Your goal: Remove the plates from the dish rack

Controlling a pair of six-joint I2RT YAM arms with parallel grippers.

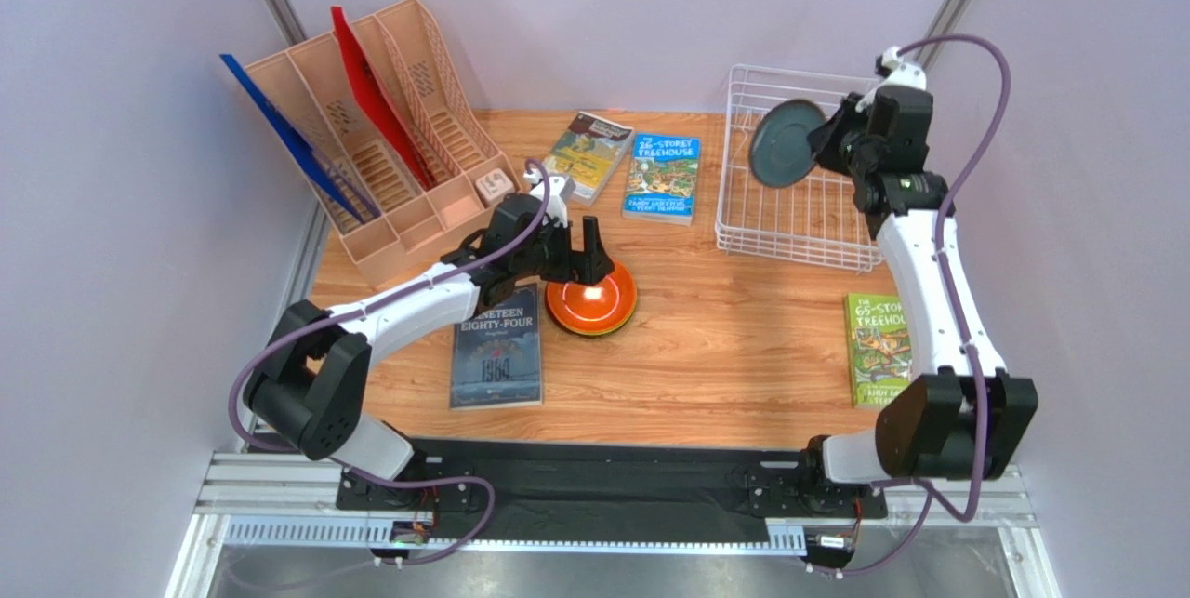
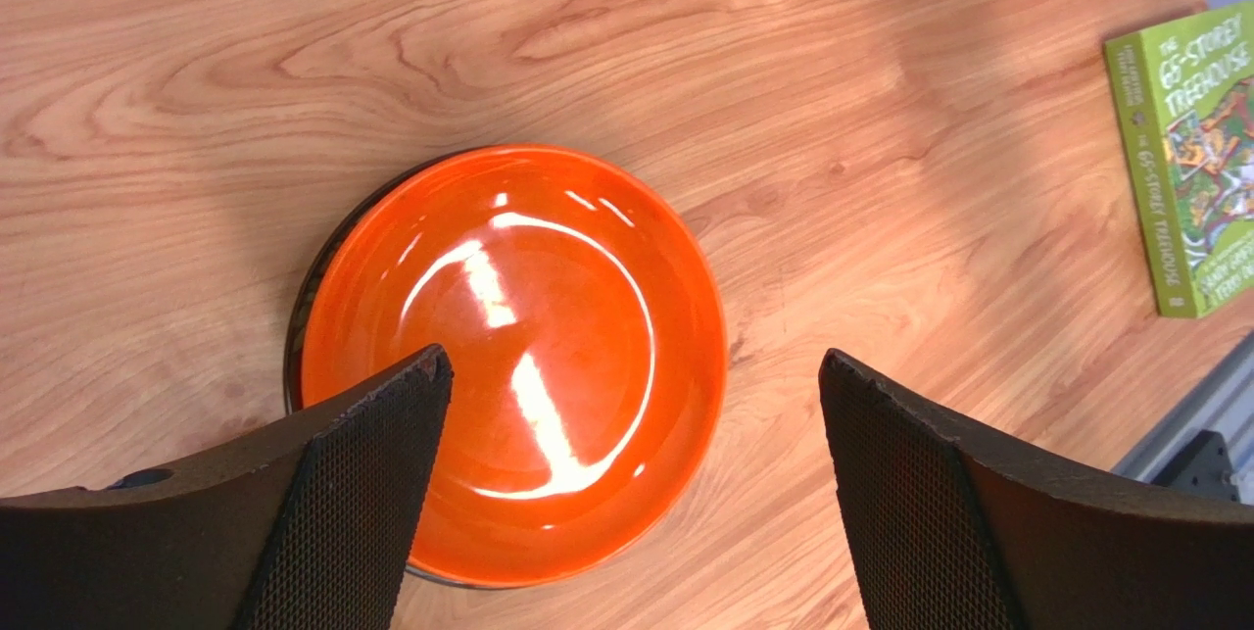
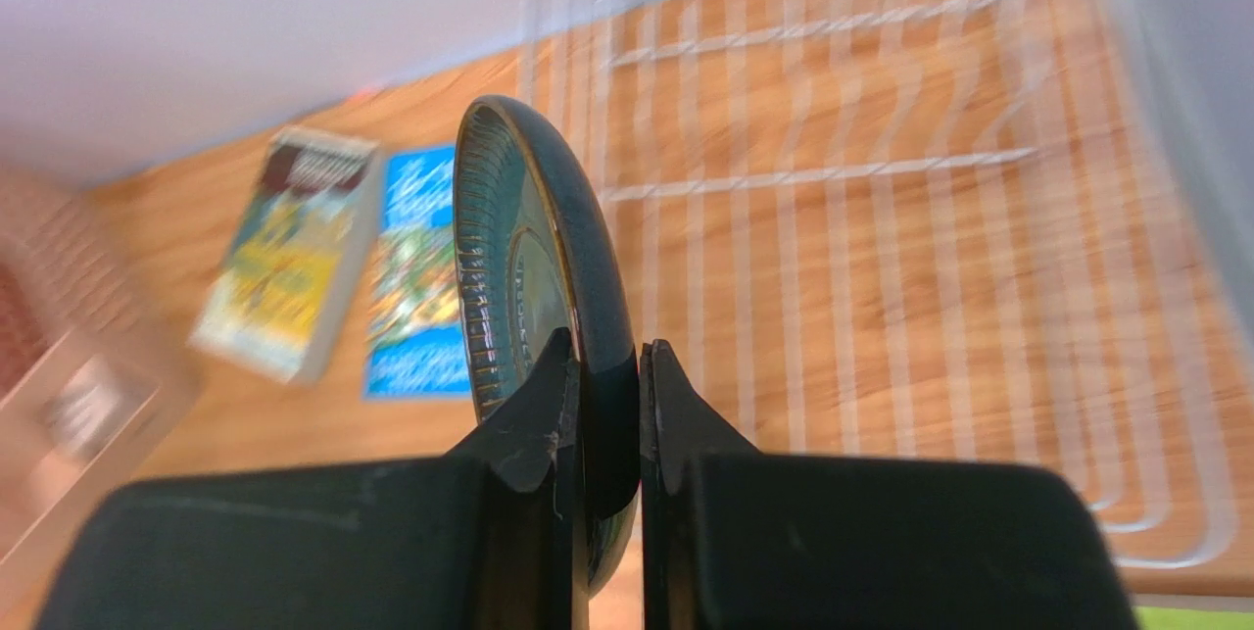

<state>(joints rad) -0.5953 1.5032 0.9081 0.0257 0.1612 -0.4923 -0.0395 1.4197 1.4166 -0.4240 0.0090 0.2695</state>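
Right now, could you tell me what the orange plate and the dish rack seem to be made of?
Orange plate: likely glazed ceramic, though glossy plastic is possible; sharp reflections streak its surface. Dish rack: thin white-coated wire, probably metal; slender rods form an open grid.

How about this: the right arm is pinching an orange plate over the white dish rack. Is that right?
No. The right gripper pinches a dark grey-teal plate, not an orange one, over the white dish rack; the right wrist view shows it. The orange plate lies on the table.
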